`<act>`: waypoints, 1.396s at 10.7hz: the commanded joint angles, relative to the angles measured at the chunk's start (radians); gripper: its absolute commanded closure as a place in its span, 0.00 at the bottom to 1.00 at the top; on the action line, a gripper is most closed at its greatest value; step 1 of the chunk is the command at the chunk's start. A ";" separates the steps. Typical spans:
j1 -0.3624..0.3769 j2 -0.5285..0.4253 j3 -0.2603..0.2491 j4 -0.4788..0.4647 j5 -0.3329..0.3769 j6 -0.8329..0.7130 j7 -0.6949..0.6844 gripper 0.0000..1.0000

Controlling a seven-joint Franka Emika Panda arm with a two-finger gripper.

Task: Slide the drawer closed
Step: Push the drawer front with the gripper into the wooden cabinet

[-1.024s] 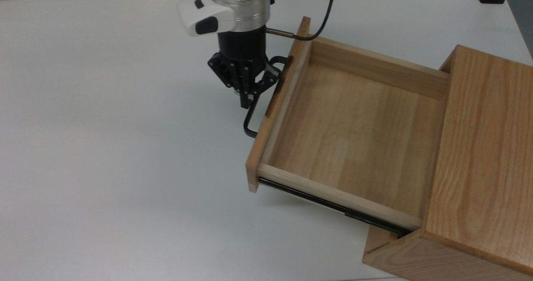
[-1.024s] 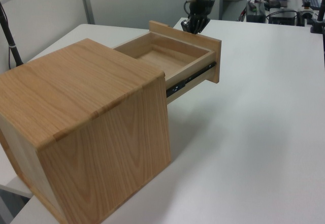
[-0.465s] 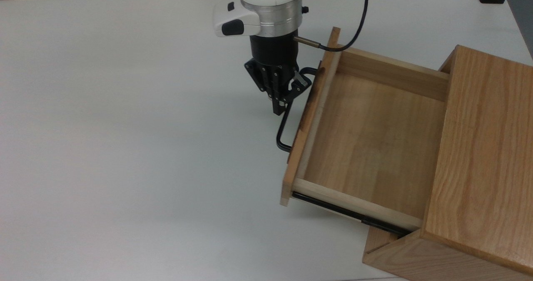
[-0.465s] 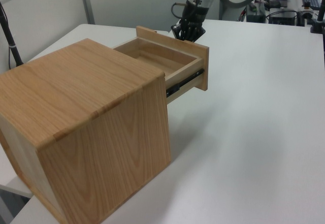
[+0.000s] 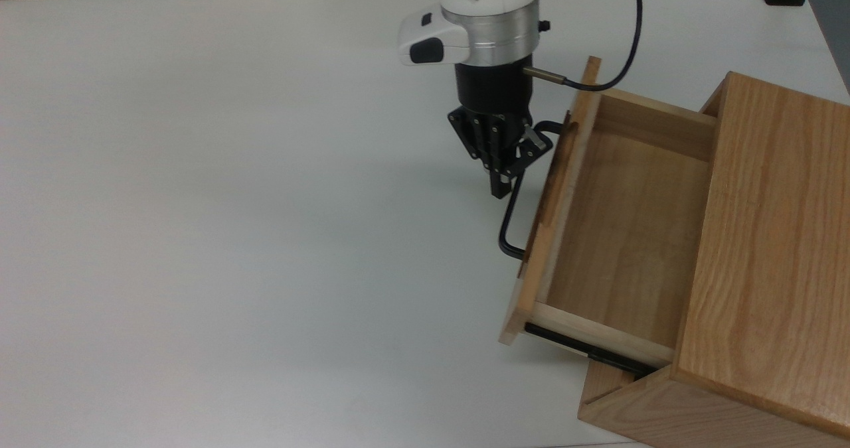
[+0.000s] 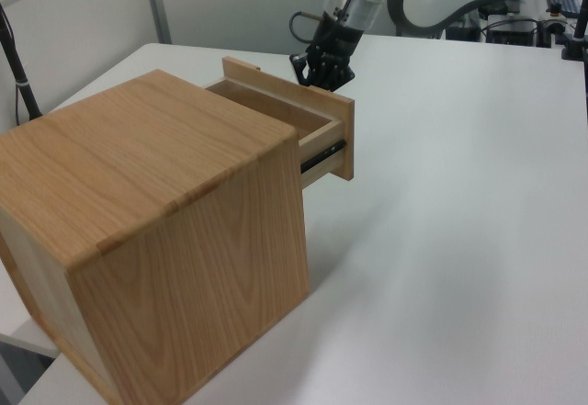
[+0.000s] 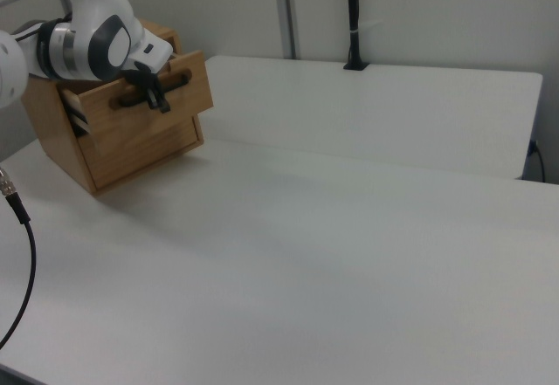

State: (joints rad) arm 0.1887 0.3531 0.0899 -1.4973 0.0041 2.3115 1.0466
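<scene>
The drawer (image 5: 617,235) is a light wooden box, partly slid out of the oak cabinet (image 5: 764,249) toward the top view's left. Its black bar handle (image 5: 509,225) sticks out from the flat front panel. My gripper (image 5: 499,186) points down at the handle's upper half, fingers closed against the bar. In the left view the gripper (image 6: 322,70) sits just beyond the drawer front (image 6: 342,143), with the black side rail showing beneath. In the right view the gripper (image 7: 160,101) crosses the handle (image 7: 179,78) on the drawer front (image 7: 194,88).
The cabinet stands at the right edge of the white table (image 5: 232,202), whose wide surface spreads to the top view's left. A black cable (image 5: 624,50) loops from the wrist over the drawer's far corner. A black post (image 7: 352,18) stands at the table's far edge.
The drawer has slid steadily into the cabinet, toward the top view's right. My gripper has travelled with it, staying at the handle. The cabinet has not moved.
</scene>
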 commanded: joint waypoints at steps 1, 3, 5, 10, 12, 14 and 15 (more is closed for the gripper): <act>0.044 0.087 -0.004 0.037 0.002 0.052 0.027 1.00; 0.069 0.121 -0.004 0.086 0.000 0.083 0.039 1.00; 0.093 0.142 -0.004 0.123 -0.016 0.086 0.047 1.00; 0.141 0.176 -0.004 0.144 -0.047 0.207 0.056 1.00; 0.146 0.194 -0.004 0.176 -0.049 0.232 0.056 1.00; 0.147 0.205 -0.006 0.195 -0.052 0.242 0.056 1.00; 0.147 0.207 -0.006 0.193 -0.059 0.253 0.056 1.00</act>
State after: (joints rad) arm 0.3210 0.5262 0.0917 -1.3378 -0.0271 2.5343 1.0801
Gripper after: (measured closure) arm 0.996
